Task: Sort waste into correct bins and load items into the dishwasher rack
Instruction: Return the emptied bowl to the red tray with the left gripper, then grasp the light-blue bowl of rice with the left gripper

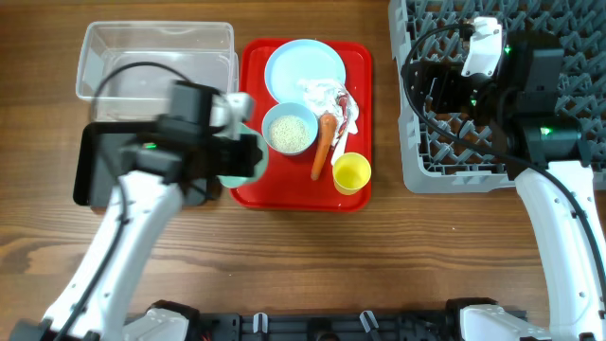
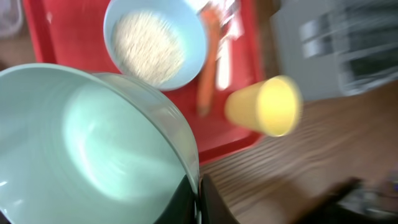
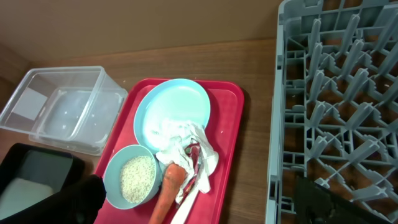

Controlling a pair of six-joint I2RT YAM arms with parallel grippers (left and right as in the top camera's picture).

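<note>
Left gripper point(image 2: 198, 196): pressed together on the rim of the pale-green bowl point(image 2: 81, 143), which is held tilted at the left edge of the red tray point(image 1: 251, 188); its hollow is seen bare.

Clear tub point(image 1: 156, 28): set at the far left of the table, at the back; nothing is seen inside.

Black tub point(image 1: 87, 175): set just in front of the clear tub and partly hidden by the left arm.

Red tray: placed between the tubs and the rack. On it are listed:
- light-blue plate point(image 1: 298, 59), at the back;
- crumpled napkin point(image 1: 322, 95), laid on the plate's near edge, with a red wrapper point(image 3: 194, 152) caught in its folds;
- light-blue bowl point(image 1: 289, 130), in front of the plate, filled with rice point(image 2: 149, 46);
- carrot point(image 1: 324, 142), laid just to the right of that bowl, touching the napkin;
- white spoon point(image 3: 186, 205), partly covered by the napkin;
- yellow cup point(image 1: 351, 173), stood upright at the front right corner.

Dishwasher rack point(image 1: 417, 175): set at the right of the table; no dish is seen among its pegs.

Right gripper point(image 3: 196, 193): spread wide and holding nothing, held above the rack's left part.
</note>
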